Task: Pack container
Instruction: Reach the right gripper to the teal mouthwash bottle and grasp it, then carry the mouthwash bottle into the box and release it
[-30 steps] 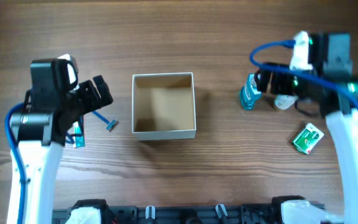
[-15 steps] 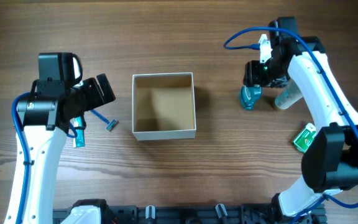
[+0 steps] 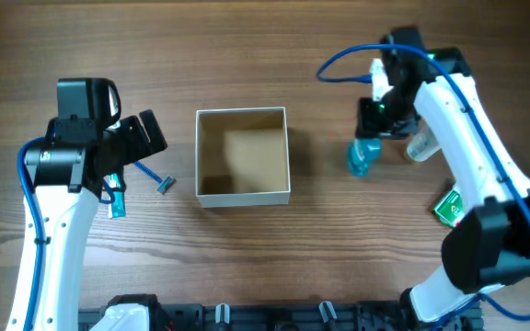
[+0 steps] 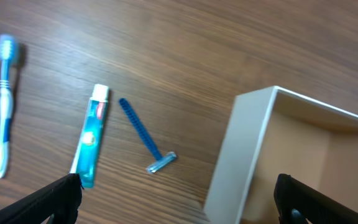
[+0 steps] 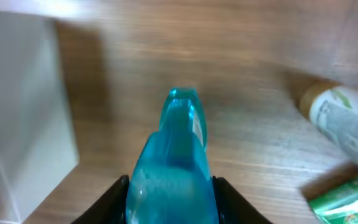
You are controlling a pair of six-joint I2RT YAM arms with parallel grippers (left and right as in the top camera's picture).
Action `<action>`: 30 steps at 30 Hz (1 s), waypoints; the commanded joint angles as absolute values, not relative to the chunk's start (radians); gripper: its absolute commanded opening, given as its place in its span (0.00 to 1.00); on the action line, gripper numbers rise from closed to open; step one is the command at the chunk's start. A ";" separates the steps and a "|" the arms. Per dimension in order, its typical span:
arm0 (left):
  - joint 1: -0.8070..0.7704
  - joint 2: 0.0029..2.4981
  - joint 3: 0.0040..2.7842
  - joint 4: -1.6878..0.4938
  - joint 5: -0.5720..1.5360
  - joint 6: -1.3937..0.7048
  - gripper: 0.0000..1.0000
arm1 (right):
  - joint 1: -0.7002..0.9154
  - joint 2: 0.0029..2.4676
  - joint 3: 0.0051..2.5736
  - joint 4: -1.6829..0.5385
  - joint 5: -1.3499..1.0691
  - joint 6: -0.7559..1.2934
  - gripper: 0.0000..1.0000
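Right gripper pinches the teal bottle right of the container; we should clear its rim. Left gripper spread.

A blue razor lies on the wooden tabletop. Just left of the razor lies a toothpaste tube, and a blue toothbrush farther left. Well to the razor's right are a blue bottle, a white tube and a green packet.
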State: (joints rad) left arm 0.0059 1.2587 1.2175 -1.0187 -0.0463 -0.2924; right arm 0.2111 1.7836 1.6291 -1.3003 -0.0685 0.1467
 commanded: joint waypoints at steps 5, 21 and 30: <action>0.266 1.257 1.240 -1.093 -0.161 -0.345 1.00 | 0.676 1.689 1.974 -1.287 0.060 0.436 0.04; 0.279 1.257 1.240 -1.107 -0.166 -0.349 1.00 | 0.825 2.157 1.973 -0.963 0.139 0.681 0.04; 0.279 1.257 1.240 -1.108 -0.166 -0.349 1.00 | 0.804 2.170 1.970 -0.942 0.137 0.649 0.65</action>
State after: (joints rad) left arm 0.2764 1.2587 1.2186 -1.1042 -0.1390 -0.3397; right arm 0.8024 2.1601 1.9530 -0.9443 0.1177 0.6643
